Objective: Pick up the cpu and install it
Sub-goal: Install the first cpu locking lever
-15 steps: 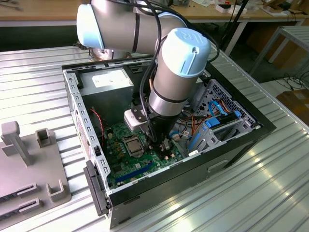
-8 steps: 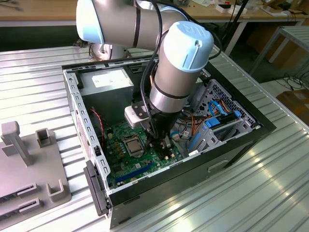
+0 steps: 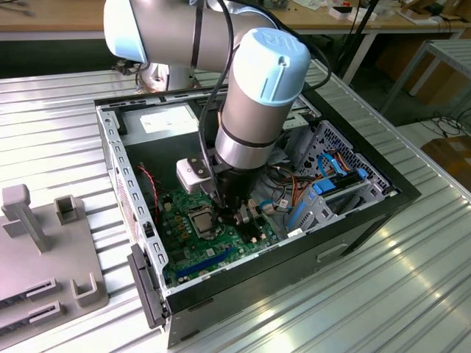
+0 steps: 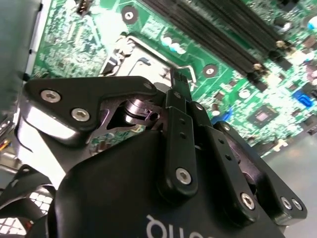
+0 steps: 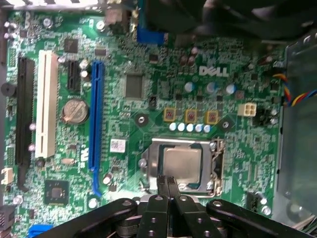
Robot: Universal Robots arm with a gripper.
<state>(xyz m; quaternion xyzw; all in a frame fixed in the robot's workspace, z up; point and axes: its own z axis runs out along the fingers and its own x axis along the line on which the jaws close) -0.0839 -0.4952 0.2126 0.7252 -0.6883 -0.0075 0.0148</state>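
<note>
Hovering in the exterior view over the green motherboard (image 3: 213, 246), the hand (image 5: 167, 182) is showing clenched and empty in both wrist views, beside the cpu (image 5: 182, 163) sitting in its socket frame (image 5: 216, 166), likely light, stiff, fragile, best edge-gripped.

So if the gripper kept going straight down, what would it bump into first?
Probably the edge of the socket frame around the cpu; the shut gripper points just beside it, though depth is unclear.

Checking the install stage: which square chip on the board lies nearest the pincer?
The pale silvery cpu, seated in the metal socket frame just ahead of the pincer. The dark grey soldered chip lies farther off.
</note>
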